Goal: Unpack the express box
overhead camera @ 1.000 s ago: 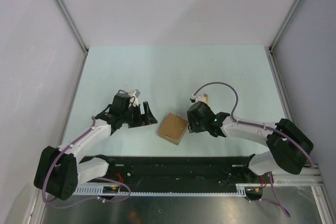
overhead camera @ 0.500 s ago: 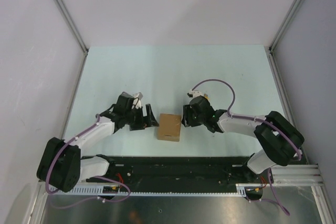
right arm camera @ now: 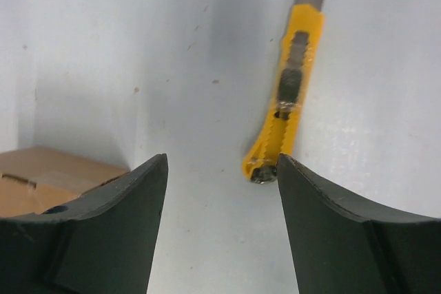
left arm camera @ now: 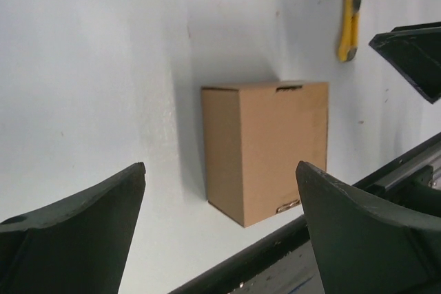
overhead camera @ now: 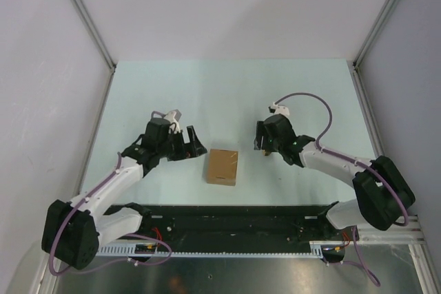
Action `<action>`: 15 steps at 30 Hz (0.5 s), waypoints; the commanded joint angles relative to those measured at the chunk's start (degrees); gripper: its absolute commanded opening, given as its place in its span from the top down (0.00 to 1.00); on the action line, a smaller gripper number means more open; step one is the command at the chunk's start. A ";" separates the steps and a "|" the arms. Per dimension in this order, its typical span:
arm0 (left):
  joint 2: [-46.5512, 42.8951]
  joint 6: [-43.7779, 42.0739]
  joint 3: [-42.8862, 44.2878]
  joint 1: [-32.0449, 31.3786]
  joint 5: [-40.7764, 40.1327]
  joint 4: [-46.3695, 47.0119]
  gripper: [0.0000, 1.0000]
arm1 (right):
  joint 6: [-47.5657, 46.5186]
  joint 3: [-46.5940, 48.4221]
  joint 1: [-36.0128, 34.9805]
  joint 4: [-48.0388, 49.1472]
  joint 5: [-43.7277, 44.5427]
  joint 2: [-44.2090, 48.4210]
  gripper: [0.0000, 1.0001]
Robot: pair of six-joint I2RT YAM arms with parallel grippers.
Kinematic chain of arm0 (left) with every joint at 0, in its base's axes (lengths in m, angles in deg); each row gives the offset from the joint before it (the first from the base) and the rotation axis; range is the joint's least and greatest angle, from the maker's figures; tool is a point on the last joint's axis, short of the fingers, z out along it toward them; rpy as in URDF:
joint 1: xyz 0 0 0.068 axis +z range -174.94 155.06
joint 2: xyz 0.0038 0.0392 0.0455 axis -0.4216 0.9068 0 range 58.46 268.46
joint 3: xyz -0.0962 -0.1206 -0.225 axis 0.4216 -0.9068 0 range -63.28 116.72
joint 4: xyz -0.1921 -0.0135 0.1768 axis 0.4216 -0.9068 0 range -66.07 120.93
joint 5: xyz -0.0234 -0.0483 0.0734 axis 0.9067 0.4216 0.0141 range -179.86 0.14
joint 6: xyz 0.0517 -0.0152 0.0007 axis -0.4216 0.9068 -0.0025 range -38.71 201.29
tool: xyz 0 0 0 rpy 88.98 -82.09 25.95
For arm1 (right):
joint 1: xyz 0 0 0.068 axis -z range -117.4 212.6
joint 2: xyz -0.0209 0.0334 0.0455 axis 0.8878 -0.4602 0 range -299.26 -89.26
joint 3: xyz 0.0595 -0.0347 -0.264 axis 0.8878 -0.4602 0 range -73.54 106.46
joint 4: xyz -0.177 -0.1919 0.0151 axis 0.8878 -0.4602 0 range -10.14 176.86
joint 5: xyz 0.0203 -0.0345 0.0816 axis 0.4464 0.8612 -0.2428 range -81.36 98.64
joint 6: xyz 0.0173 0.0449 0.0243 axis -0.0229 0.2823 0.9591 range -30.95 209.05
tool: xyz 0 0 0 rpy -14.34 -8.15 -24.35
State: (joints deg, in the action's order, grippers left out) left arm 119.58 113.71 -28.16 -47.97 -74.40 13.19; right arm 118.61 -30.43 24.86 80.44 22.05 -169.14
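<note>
The express box is a small closed brown cardboard box standing on the pale table near the front rail. It also shows in the left wrist view and at the edge of the right wrist view. My left gripper is open and empty, just left of the box and apart from it, its jaws facing the box. My right gripper is open and empty, to the right of the box, hovering over a yellow-and-black utility knife that lies flat on the table.
The knife also shows in the left wrist view, beyond the box. A black rail runs along the near table edge just in front of the box. Grey walls enclose the table on three sides.
The box has turned square to the rail. My left gripper pulled back slightly left. My right gripper left the box's right side and moved right and back, over the knife.
</note>
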 commanded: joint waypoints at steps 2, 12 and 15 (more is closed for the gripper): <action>-1.97 -2.36 4.69 -0.35 -1.49 0.77 0.03 | -0.38 4.17 1.35 -4.13 6.62 -3.52 0.30; -1.62 -3.77 8.74 -0.35 -3.42 0.60 0.00 | 2.16 9.00 2.75 -6.50 9.00 -12.67 0.35; -1.62 -4.12 9.01 -0.44 -3.42 0.51 0.00 | 2.60 9.88 2.67 -6.86 8.04 -13.55 0.37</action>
State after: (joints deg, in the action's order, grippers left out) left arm 118.64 111.18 -21.65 -48.03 -77.08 13.17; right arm 119.26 -23.96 27.20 74.28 28.76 -181.73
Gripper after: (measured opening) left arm 0.996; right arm 0.638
